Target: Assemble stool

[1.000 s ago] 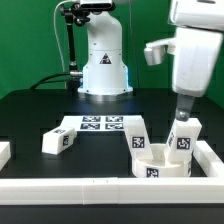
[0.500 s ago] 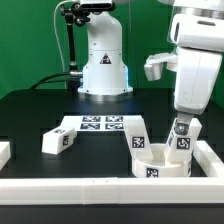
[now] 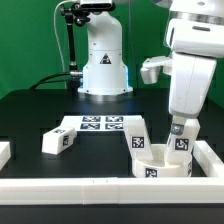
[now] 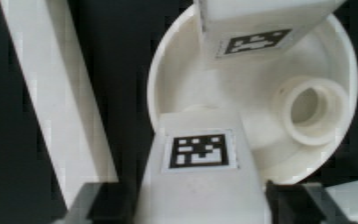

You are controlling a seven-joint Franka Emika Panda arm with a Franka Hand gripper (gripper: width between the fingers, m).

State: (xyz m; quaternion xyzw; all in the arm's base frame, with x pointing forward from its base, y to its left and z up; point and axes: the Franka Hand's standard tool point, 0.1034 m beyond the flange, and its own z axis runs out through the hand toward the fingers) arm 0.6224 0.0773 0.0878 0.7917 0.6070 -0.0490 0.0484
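The round white stool seat (image 3: 158,165) lies in the corner of the rails on the exterior view's right, and it also shows in the wrist view (image 4: 274,85). One tagged leg (image 3: 183,145) stands upright on it. My gripper (image 3: 179,128) comes down from above and is closing on that leg, whose tag shows between the fingers in the wrist view (image 4: 199,150); the gripper (image 4: 197,208) straddles it. A second leg (image 3: 138,141) stands on the seat's other side (image 4: 256,30). An open socket (image 4: 318,108) shows in the seat. A third leg (image 3: 58,141) lies on the table to the exterior view's left.
The marker board (image 3: 100,125) lies flat mid-table before the robot base (image 3: 103,70). White border rails run along the front (image 3: 80,190) and the right (image 3: 212,158), with a short piece at the left edge (image 3: 4,152). One rail (image 4: 60,110) runs close beside the seat.
The hand has come lower and shifted slightly toward the exterior view's left while its fingers stayed at the upright leg. The legs and seat have not visibly moved.
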